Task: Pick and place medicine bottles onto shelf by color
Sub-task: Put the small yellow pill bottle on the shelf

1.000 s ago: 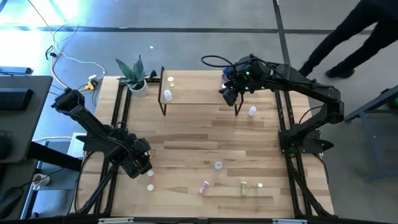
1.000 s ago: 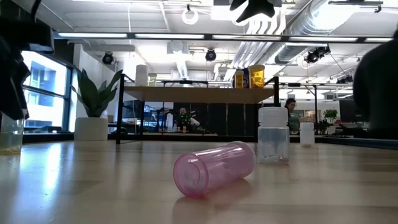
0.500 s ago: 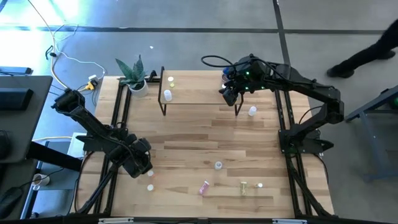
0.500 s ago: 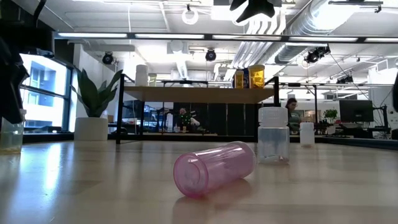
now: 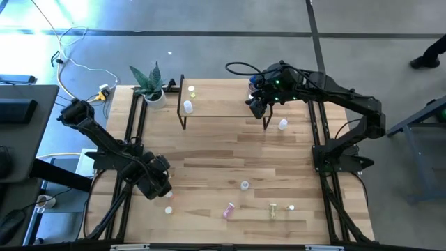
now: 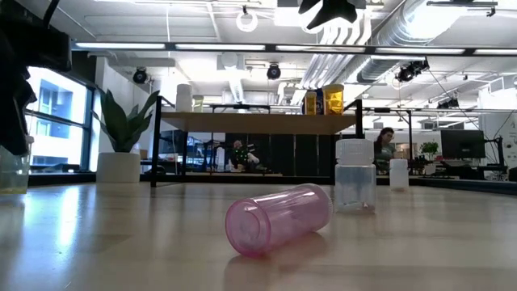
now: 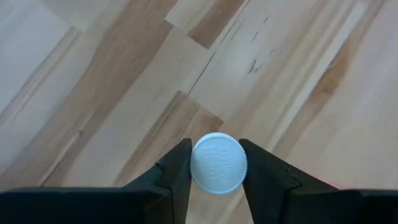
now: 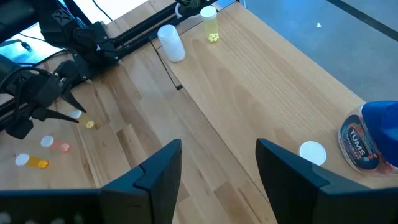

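My left gripper (image 5: 164, 188) is near the table's left edge, shut on a small white-capped medicine bottle (image 7: 217, 163). In the low view the bottle's clear, yellowish body (image 6: 14, 171) shows below the dark fingers. My right gripper (image 8: 217, 168) hangs open over the right end of the shelf (image 5: 223, 104) and touches nothing. On the shelf are a white bottle (image 5: 188, 107) and a yellow one (image 5: 191, 90); the right wrist view adds a blue bottle (image 8: 372, 137) and a white-capped one (image 8: 312, 152). A pink bottle (image 6: 279, 218) lies on its side on the table. My left gripper pinches the bottle's round white cap (image 7: 217, 143) between its two fingers (image 7: 177, 177), one on each side of the rim. The fingers slant steeply down from above. The bottle stands upright with its base on the table (image 6: 12, 191).
Loose bottles stand on the near half of the table: a white-capped one (image 5: 168, 209), a clear one (image 5: 244, 185), a yellow-green one (image 5: 273, 209) and another white cap (image 5: 291, 207). One more (image 5: 283, 125) stands by the shelf's right legs. A potted plant (image 5: 151, 87) is at the far left corner.
The person beyond the table's far right corner has walked almost out of the high view. Both arms have kept their places; in the high view the white cap beside my left gripper still shows at its fingertips.
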Controlling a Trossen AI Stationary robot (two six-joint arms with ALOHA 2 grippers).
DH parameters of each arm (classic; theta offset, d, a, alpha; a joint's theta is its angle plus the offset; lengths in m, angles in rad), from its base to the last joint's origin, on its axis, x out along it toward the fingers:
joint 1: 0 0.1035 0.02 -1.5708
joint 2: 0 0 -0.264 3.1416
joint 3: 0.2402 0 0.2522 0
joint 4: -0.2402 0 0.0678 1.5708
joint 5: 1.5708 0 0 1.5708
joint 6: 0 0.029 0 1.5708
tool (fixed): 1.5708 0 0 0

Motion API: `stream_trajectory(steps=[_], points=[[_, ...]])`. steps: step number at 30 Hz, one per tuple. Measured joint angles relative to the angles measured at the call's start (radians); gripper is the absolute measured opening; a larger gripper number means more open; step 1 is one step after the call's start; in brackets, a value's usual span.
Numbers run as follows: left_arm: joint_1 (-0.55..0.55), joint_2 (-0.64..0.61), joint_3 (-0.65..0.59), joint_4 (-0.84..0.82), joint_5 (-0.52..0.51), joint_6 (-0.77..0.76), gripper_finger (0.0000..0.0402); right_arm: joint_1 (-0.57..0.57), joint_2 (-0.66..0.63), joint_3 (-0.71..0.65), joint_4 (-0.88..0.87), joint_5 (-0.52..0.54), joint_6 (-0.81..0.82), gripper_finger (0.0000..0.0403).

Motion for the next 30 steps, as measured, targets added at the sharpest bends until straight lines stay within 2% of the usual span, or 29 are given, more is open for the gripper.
stream_trajectory(steps=[4, 11, 22, 30], points=[[0.042, -0.051, 0.032, -0.009, -0.005, 0.039, 0.0108, 0.000, 0.000, 0.000, 0.000, 0.000, 0.000, 0.0197], [0.195, -0.157, 0.096, -0.014, -0.007, 0.223, 0.0113, 0.000, 0.000, 0.000, 0.000, 0.000, 0.000, 0.0197], [0.530, -0.235, 0.287, -0.012, -0.018, 0.669, 0.0113, -0.003, 0.000, 0.000, 0.000, 0.005, -0.016, 0.0197], [0.807, -0.224, 0.464, 0.000, -0.018, 0.987, 0.0113, -0.003, 0.000, 0.000, 0.000, 0.107, -0.063, 0.0197]])
